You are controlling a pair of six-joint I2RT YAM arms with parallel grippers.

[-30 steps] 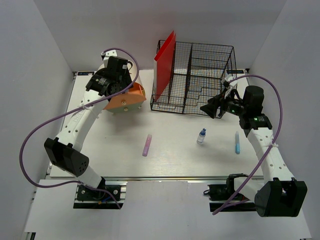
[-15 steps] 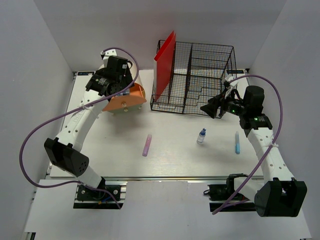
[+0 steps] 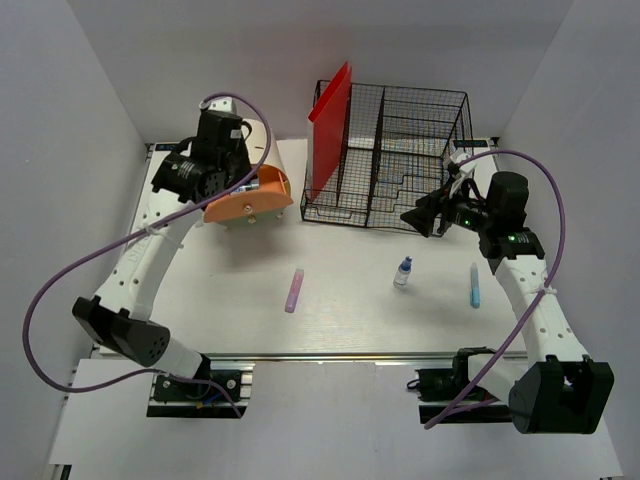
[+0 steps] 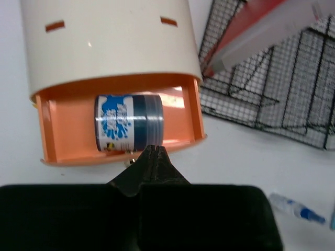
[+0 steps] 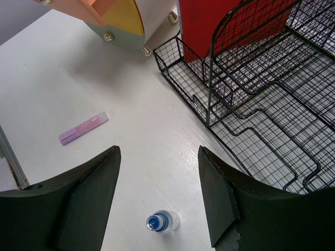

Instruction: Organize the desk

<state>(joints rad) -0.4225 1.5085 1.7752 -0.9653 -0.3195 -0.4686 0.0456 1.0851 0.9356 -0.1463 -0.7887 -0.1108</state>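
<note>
The white desk (image 3: 350, 300) carries a cream-and-orange drawer box (image 3: 250, 195) at the back left. Its orange drawer (image 4: 52, 136) is pulled open, and a blue-and-white jar (image 4: 128, 123) lies on its side inside. My left gripper (image 4: 153, 149) hovers just in front of the drawer's front edge, shut, with nothing between its fingers. My right gripper (image 5: 158, 151) stands open above the desk beside the black wire basket (image 3: 400, 150). A small clear bottle with a blue cap (image 5: 162, 222) stands below it, untouched.
A red folder (image 3: 330, 125) stands upright in the basket's left compartment. A pink marker (image 3: 294, 290) lies mid-desk, and a blue marker (image 3: 474, 285) lies right of the bottle (image 3: 403, 272). A metal rail (image 3: 330, 355) runs along the front edge.
My left gripper has shut from open, and the left arm has shifted a little to the left above the drawer box. The right arm has not moved.
</note>
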